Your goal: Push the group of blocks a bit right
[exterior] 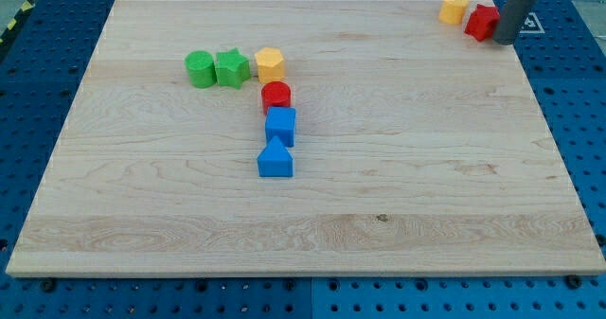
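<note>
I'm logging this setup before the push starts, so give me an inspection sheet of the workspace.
Surface: wooden board, flat, lying on a blue pegboard.
Job's things: six blocks grouped at the view's upper left: green cylinder, green star, yellow hexagon, then downward red cylinder, blue cube, blue house-shaped block.
Clutter: yellow block and red block at the board's top right corner, apart from the group.
Grippers: none; my tip sits against the red block's right side, far from the group.
Cables: nothing seen.
Surroundings: yellow-black tape at the view's top left.
</note>
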Available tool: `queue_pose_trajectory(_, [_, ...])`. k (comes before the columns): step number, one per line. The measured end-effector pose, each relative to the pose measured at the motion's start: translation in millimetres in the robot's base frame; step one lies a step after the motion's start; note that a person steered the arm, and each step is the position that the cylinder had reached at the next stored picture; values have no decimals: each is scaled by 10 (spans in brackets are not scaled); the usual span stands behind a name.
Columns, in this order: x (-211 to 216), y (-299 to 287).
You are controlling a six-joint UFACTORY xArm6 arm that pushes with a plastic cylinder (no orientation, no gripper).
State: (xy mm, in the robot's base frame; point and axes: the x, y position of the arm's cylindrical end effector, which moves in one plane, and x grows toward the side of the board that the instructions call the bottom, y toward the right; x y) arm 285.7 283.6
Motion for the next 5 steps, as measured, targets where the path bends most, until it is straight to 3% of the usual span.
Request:
queue_pose_trajectory(2, [-121,-109])
queue_pose_trajectory(3, [85,-645])
queue_pose_trajectory(5, [135,-2577])
